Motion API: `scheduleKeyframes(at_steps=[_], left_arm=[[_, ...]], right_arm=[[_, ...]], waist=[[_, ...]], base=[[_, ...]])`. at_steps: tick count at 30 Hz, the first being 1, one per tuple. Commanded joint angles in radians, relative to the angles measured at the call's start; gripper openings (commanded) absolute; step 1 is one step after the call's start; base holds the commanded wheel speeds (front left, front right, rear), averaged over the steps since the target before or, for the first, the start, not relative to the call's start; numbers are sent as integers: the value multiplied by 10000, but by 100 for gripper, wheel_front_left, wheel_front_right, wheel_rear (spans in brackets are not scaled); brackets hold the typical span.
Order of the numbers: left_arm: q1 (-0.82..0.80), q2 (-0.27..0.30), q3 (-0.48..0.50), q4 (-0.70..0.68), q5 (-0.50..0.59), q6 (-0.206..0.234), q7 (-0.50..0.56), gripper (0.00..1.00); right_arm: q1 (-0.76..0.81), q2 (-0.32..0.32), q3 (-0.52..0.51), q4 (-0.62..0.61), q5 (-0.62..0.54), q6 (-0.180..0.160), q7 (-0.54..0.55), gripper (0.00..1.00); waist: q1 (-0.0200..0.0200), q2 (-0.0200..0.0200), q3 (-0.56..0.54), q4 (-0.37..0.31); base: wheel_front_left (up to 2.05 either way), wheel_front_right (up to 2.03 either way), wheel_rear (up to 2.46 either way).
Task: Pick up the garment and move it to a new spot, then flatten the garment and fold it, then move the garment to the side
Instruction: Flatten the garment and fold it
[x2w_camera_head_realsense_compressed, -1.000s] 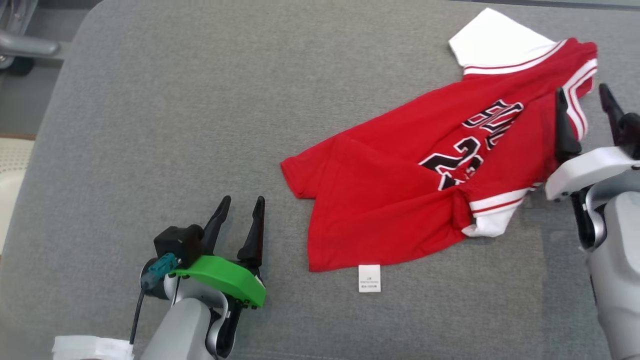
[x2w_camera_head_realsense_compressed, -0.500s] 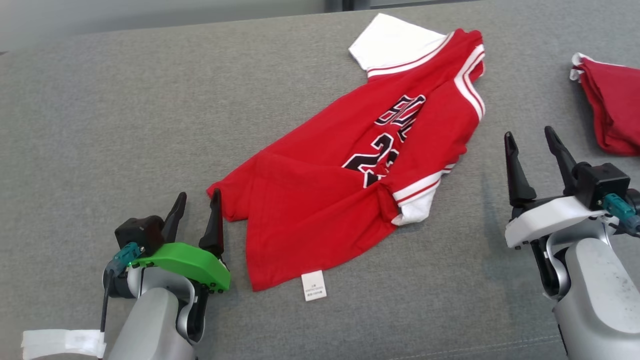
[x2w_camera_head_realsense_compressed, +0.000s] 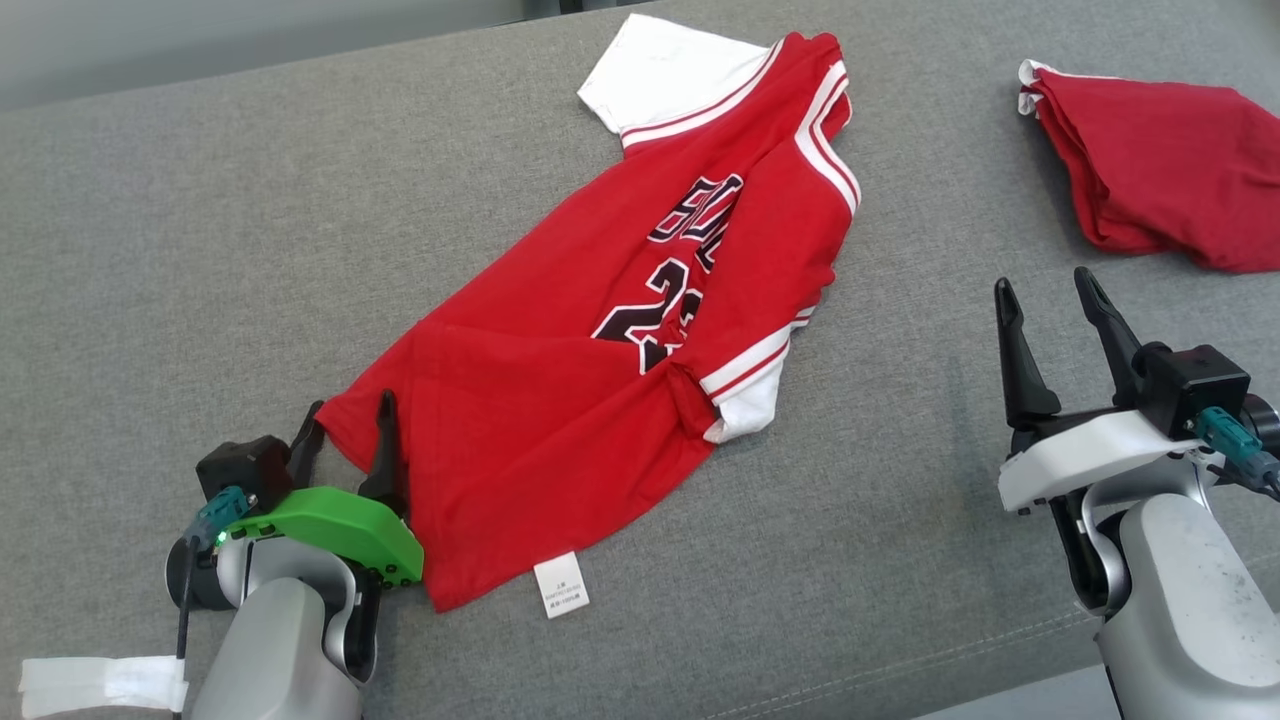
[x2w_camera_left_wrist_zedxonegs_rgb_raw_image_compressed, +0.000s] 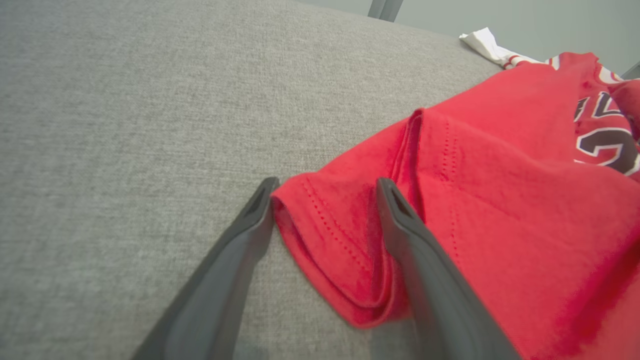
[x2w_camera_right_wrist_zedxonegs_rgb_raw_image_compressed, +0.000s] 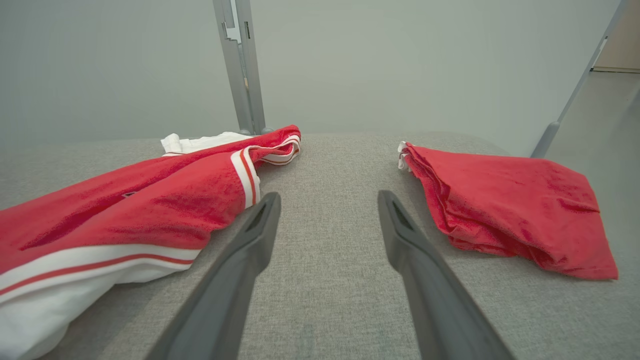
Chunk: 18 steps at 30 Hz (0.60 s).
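Observation:
The garment (x2w_camera_head_realsense_compressed: 600, 330) is a red jersey with white sleeves and dark lettering, lying crumpled and slanted across the grey cushion (x2w_camera_head_realsense_compressed: 200, 250). My left gripper (x2w_camera_head_realsense_compressed: 345, 425) stands open at the jersey's near left hem corner. In the left wrist view that folded red corner (x2w_camera_left_wrist_zedxonegs_rgb_raw_image_compressed: 330, 240) lies between the two fingers, with the right finger (x2w_camera_left_wrist_zedxonegs_rgb_raw_image_compressed: 415, 240) resting over the cloth. My right gripper (x2w_camera_head_realsense_compressed: 1050, 315) is open over bare cushion, to the right of the jersey and apart from it. In the right wrist view the jersey (x2w_camera_right_wrist_zedxonegs_rgb_raw_image_compressed: 125, 215) lies left of the fingers.
A second red cloth (x2w_camera_head_realsense_compressed: 1160, 170) lies bunched at the far right of the cushion, also seen on the right in the right wrist view as a red cloth (x2w_camera_right_wrist_zedxonegs_rgb_raw_image_compressed: 505, 205). A white tag (x2w_camera_head_realsense_compressed: 561, 585) hangs from the jersey's near hem. The cushion's front edge (x2w_camera_head_realsense_compressed: 950, 680) runs close below.
The head camera has turned, so the whole picture shifted left and the second red cloth came into view. My left gripper now straddles the jersey's hem corner; earlier it stood clear of it.

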Motion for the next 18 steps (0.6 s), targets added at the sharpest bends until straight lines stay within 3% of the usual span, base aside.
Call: scheduleKeyframes(at_steps=[1,2,3,13,18], left_arm=[[-80,41,29,91,137,18,20,59],[-79,28,51,121,167,4,20,23],[-81,17,56,124,225,-14,20,0],[-132,-22,142,-568,723,-92,11,0],[-939,439,255,-987,1117,-110,9,0]], right_arm=[[75,32,-30,-49,-52,-12,-40,100],[89,25,-45,-51,-62,-12,-40,100],[98,33,-57,-46,-58,-12,-40,100],[103,130,-108,41,44,-12,-40,100],[-44,221,18,38,65,-12,-40,100]], waist=[[0,0,13,0],[0,0,7,16],[0,0,0,34],[0,0,-84,254],[0,0,68,174]], base=[[0,0,0],[0,0,0],[0,0,0],[0,0,0],[0,0,0]])
